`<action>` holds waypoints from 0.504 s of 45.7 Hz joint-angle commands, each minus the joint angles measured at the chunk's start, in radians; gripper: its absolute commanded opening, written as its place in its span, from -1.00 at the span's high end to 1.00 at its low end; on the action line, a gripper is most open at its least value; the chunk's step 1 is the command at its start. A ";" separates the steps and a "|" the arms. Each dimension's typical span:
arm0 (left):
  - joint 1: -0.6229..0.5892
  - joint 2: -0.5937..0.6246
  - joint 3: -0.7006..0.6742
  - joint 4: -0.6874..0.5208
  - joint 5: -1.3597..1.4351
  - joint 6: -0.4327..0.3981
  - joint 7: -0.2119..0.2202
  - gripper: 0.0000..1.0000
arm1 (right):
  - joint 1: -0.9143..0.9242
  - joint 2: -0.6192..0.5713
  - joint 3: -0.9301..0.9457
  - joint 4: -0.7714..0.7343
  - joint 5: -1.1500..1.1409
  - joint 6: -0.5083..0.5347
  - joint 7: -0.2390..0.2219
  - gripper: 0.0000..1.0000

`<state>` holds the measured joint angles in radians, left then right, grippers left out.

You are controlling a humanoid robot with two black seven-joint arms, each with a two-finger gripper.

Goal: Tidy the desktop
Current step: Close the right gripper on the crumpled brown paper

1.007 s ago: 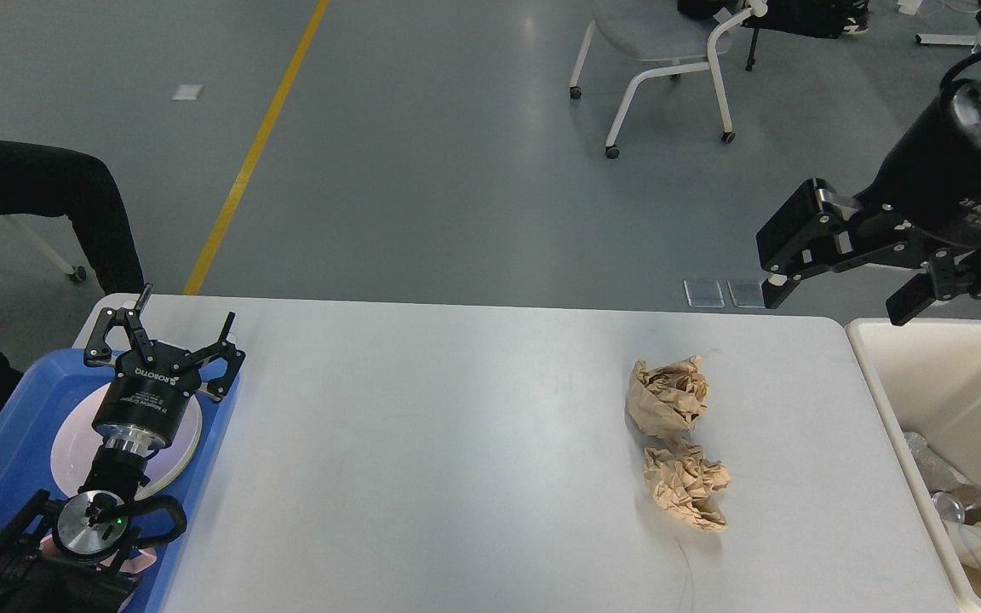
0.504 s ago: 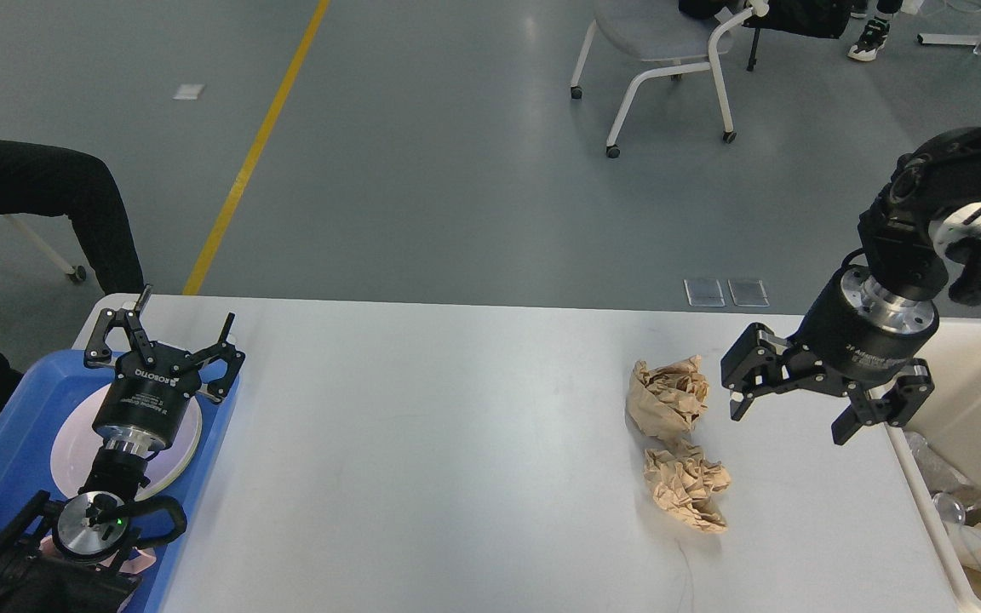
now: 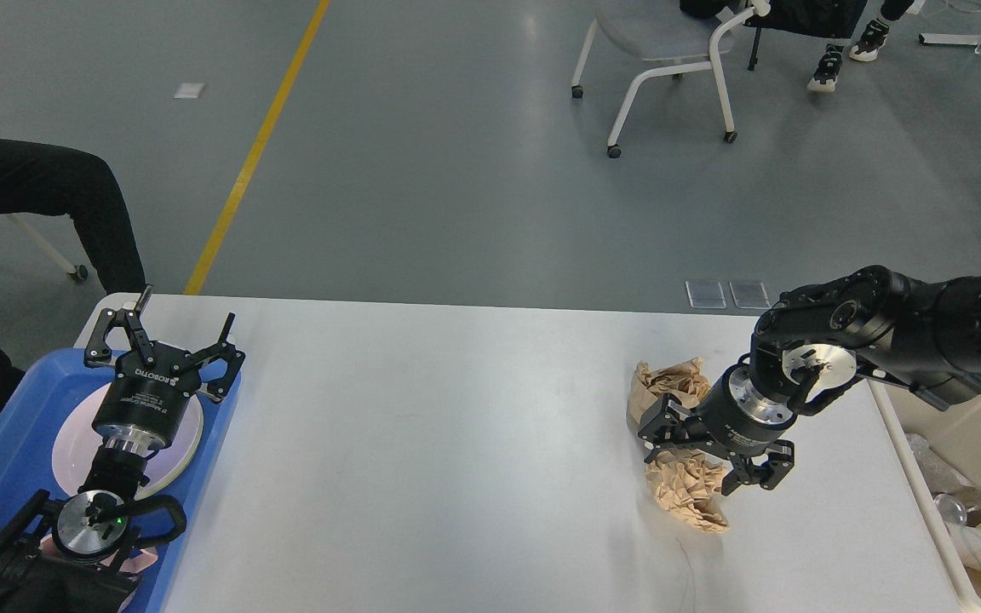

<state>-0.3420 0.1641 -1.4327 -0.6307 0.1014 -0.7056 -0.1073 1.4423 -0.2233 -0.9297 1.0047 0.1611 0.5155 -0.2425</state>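
So the right gripper [image 3: 706,455] has swung over from the beige bin [image 3: 967,443] side and dropped onto the two crumpled brown paper balls [image 3: 685,498], fingers spread wide around the nearer one, nothing pinched yet. Looks like the trash pickup is starting. Forearm comes in low from the bin, wrist angled down-left. Left gripper [image 3: 165,340] hangs wide open over the blue tray [image 3: 14,426], far across the white desktop [image 3: 439,443] from the bin.
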 commanded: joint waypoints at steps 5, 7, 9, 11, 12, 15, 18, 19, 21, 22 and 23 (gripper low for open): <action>0.000 0.000 0.000 -0.001 0.000 0.000 0.000 -0.92 | -0.114 0.039 0.006 -0.123 -0.002 -0.077 0.000 -1.00; 0.000 0.000 0.000 -0.001 0.000 0.000 0.000 -0.92 | -0.132 0.050 0.005 -0.146 -0.003 -0.078 0.000 -1.00; 0.000 0.000 0.000 0.000 0.000 0.000 0.000 -0.92 | -0.151 0.059 0.006 -0.162 -0.002 -0.078 0.000 -1.00; 0.000 0.000 0.000 0.000 0.000 0.000 0.000 -0.92 | -0.163 0.062 0.006 -0.166 -0.002 -0.080 0.000 -1.00; 0.000 0.000 0.000 -0.001 0.000 0.000 0.000 -0.92 | -0.168 0.064 0.006 -0.167 -0.003 -0.080 0.000 -1.00; 0.000 0.000 0.000 -0.001 0.000 0.000 0.000 -0.92 | -0.171 0.065 0.008 -0.166 -0.003 -0.083 0.000 -1.00; 0.000 0.000 0.000 -0.001 0.000 0.000 0.000 -0.92 | -0.174 0.071 0.008 -0.166 -0.003 -0.083 0.000 -1.00; 0.000 0.000 0.000 0.000 0.000 0.000 0.000 -0.92 | -0.175 0.074 0.008 -0.166 -0.002 -0.084 0.000 -1.00; 0.000 0.000 0.000 -0.001 0.000 0.000 0.000 -0.92 | -0.181 0.081 0.008 -0.167 -0.002 -0.088 0.000 -1.00; 0.000 0.000 0.000 0.000 0.000 0.000 0.000 -0.92 | -0.184 0.082 0.008 -0.167 -0.003 -0.089 0.000 -1.00; 0.000 0.000 0.000 0.000 0.000 0.000 0.000 -0.92 | -0.188 0.084 0.008 -0.167 -0.002 -0.092 0.000 -1.00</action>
<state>-0.3420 0.1641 -1.4327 -0.6314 0.1018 -0.7056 -0.1073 1.2681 -0.1511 -0.9220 0.8389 0.1588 0.4317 -0.2423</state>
